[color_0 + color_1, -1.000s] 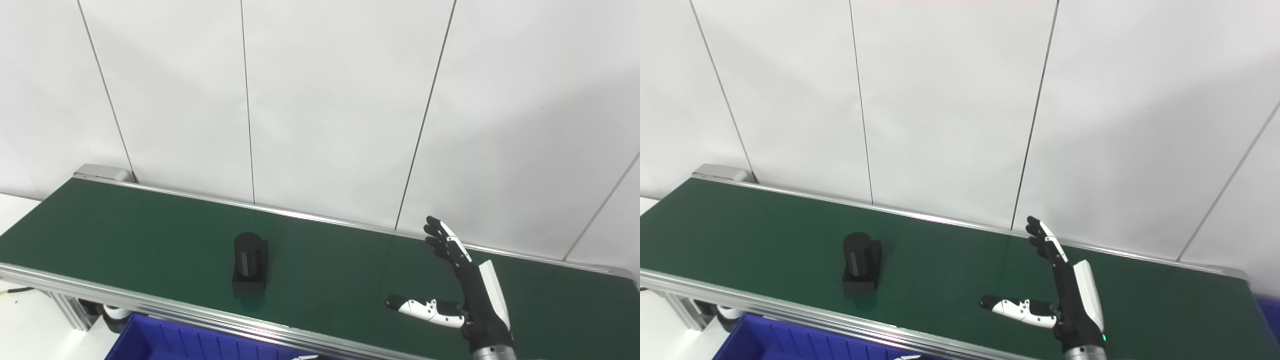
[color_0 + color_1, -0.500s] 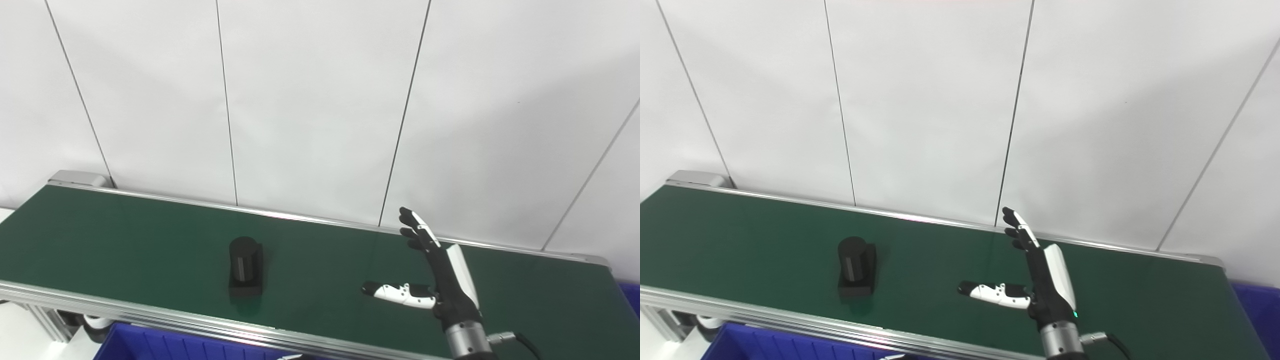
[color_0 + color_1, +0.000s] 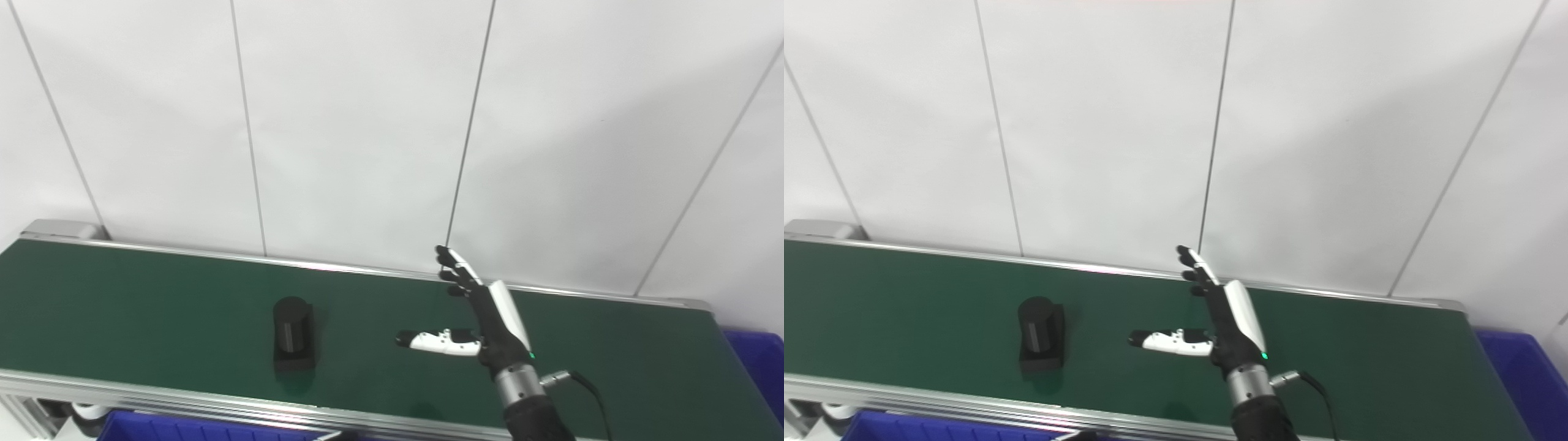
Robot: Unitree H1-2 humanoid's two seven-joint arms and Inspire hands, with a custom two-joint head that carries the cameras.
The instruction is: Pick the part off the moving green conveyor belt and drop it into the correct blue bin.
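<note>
Since the part [image 3: 293,334] sits untouched on the green conveyor belt [image 3: 153,306], the task looks to be at its very start: nothing has been picked up and nothing dropped into a bin. The part is a dark piece, a short upright cylinder on a flat block base, and it stands on the near half of the belt, closer to the belt's front rail than to its back rail. Below that front rail, at the bottom edge of the view, a strip of a blue bin [image 3: 184,425] shows; another blue bin [image 3: 1519,373] sits just past the belt's right end. Which bin is the correct one cannot be told from here.

To the right of the part, and apart from it with bare belt between, the right robot hand [image 3: 484,318] hangs over the belt. It is wide open and holds nothing: its fingers [image 3: 452,271] point up and away toward the belt's back rail, and its white thumb [image 3: 436,341] sticks out sideways toward the part. The palm faces the part, so the pose reads as ready to receive or close in on it.

The grasp, the lift, the carry and the release all remain to be done. Only a small bit of the left robot hand is in view, at the bottom edge.
</note>
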